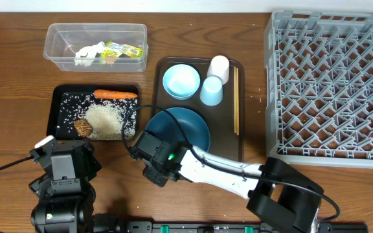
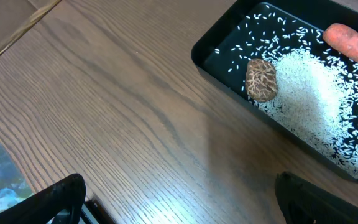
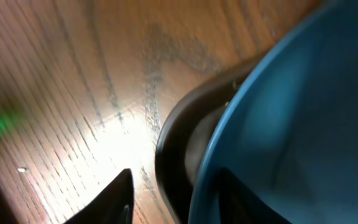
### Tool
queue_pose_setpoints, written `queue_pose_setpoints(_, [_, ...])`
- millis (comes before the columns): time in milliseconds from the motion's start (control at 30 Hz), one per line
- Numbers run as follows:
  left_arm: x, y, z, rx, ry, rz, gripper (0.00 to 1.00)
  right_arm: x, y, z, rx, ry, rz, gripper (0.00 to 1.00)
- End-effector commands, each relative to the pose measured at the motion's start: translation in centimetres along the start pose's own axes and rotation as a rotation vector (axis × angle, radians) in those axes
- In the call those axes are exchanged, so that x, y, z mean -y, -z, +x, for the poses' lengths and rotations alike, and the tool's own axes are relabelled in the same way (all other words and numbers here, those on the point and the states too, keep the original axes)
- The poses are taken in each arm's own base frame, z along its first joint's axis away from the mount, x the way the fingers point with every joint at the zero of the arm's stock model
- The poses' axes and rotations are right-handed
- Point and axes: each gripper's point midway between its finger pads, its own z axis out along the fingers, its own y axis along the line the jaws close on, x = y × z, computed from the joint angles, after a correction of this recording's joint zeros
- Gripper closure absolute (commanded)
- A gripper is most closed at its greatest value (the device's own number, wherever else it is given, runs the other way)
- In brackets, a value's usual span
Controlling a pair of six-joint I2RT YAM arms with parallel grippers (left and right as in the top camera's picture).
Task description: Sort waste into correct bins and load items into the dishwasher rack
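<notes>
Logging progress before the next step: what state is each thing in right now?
Clear tub: holds paper and wrappers.
Black tray: holds carrot, rice, brown lump.
Rack: nothing loaded.
Dark blue dish: on the brown tray.
Light blue bowl: on the brown tray.
White cup: on the brown tray.
Light blue cup: on the brown tray.
Chopsticks: on the brown tray.
Left gripper: open, empty.
Right gripper: closing, straddling dish rim.

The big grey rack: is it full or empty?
Empty: the grey rack shows only bare lattice; the white cup sits on the brown tray.
</notes>
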Motion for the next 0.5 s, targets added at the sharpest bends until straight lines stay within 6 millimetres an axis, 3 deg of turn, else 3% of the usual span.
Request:
queue_pose_setpoints(0, [-0.24,-0.12,0.10,0.000,-0.018,-0.016,0.02,0.42,0.20,-1.16,0.022,-0.012,0.012,0.69])
queue_pose_setpoints(467, [-0.24,-0.12,0.10,0.000,-0.018,-0.016,0.02,1.23,0.27,-0.78,0.004,-0.028,0.024,0.98])
